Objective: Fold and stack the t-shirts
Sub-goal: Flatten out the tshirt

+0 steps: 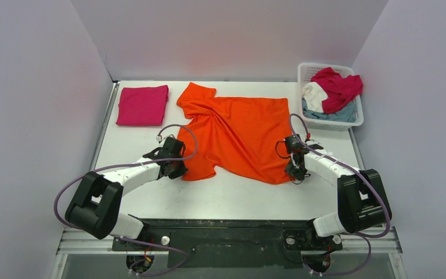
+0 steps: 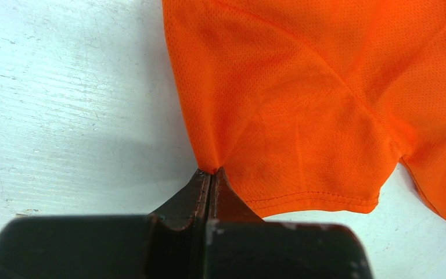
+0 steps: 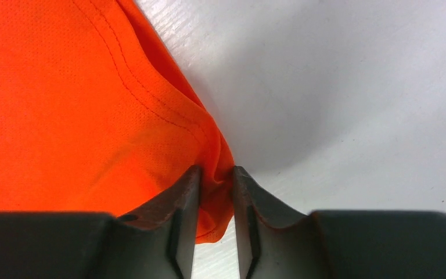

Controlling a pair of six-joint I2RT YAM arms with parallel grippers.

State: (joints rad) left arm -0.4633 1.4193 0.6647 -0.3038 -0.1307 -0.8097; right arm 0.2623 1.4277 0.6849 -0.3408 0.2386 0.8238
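Observation:
A bright orange t-shirt (image 1: 238, 133) lies spread and wrinkled in the middle of the table. My left gripper (image 1: 183, 170) is shut on the shirt's near-left sleeve edge; in the left wrist view the jaws (image 2: 210, 171) pinch a small fold of orange cloth (image 2: 302, 87). My right gripper (image 1: 295, 173) is at the shirt's near-right hem corner. In the right wrist view its fingers (image 3: 213, 174) stand a little apart, with the bunched orange hem (image 3: 64, 104) between them. A magenta-pink t-shirt (image 1: 142, 105) lies folded at the far left.
A white lattice basket (image 1: 302, 72) at the far right holds a crimson shirt (image 1: 340, 87), a white one (image 1: 315, 96) and a grey-blue one (image 1: 337, 114). White walls close in the table on three sides.

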